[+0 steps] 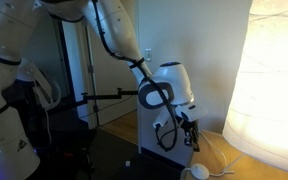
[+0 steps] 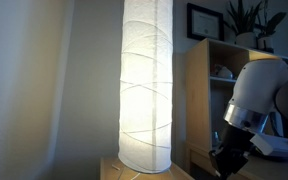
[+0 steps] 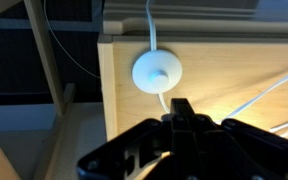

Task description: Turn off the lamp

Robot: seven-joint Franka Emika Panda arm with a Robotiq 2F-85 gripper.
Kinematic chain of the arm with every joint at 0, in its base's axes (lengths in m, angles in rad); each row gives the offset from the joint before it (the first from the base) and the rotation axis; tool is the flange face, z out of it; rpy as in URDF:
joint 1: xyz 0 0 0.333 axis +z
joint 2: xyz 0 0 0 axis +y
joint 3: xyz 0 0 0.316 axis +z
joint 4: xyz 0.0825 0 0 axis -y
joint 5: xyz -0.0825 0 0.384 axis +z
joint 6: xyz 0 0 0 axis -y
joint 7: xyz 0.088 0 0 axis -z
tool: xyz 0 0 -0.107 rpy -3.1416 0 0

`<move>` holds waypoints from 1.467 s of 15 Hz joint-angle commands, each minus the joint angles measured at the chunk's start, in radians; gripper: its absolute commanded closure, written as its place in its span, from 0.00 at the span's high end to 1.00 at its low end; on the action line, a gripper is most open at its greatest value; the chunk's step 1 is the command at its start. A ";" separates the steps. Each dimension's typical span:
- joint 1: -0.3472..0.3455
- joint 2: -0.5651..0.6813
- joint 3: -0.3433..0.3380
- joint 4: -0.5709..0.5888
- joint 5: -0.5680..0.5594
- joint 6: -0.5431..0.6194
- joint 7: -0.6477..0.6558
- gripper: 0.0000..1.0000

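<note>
The lamp [image 1: 275, 80] is a tall cylinder with a crinkled white paper shade, and it glows warm in both exterior views [image 2: 146, 85]. It stands on a low wooden platform [image 3: 219, 70]. A round white switch [image 3: 156, 72] lies on that platform, with a thin white cord [image 3: 151, 22] running through it. It also shows as a small white disc in an exterior view [image 1: 196, 172]. My gripper [image 3: 181, 107] is shut, empty, and hovers just above and short of the switch. It hangs low near the lamp's base [image 1: 190, 138] [image 2: 224, 160].
A wooden shelf unit [image 2: 206, 95] with a framed picture [image 2: 200, 20] and a plant [image 2: 247, 18] stands behind the lamp. A black stand with a horizontal bar [image 1: 106, 97] and dark equipment [image 1: 29, 105] are beside the arm. A second white cord [image 3: 269, 85] crosses the platform.
</note>
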 commanded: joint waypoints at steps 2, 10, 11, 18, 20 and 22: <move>0.030 0.006 -0.040 0.007 -0.049 -0.050 0.027 0.00; 0.023 0.024 -0.038 0.043 -0.098 -0.131 0.033 0.00; 0.021 0.026 -0.034 0.051 -0.103 -0.140 0.033 0.00; -0.003 0.037 -0.004 0.086 -0.132 -0.173 0.036 0.01; -0.003 0.042 0.001 0.100 -0.132 -0.181 0.036 0.01; -0.004 0.045 0.001 0.104 -0.132 -0.182 0.036 0.01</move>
